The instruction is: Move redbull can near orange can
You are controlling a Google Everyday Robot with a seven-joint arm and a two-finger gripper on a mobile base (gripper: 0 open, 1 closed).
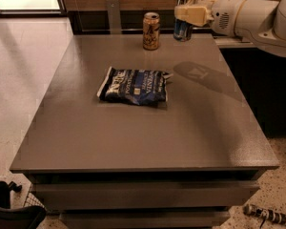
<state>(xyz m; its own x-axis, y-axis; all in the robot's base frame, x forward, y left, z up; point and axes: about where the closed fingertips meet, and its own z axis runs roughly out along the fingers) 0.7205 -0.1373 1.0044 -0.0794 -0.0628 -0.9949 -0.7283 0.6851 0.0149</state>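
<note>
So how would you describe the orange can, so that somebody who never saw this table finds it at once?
On the grey square table, look to the far edge, behind the dark blue snack bag. A slim orange-brown metal can with dark markings stands there, upright. The slim silver-blue metal can to its right in the picture is gripped by the robot's cream hand; the orange-brown one stands free.

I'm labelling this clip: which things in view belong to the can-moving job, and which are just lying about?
Job: redbull can, held in the gripper at the table far right edge; orange can, standing nearby.
Lying about: blue chip bag mid-table; striped object on floor.
</note>
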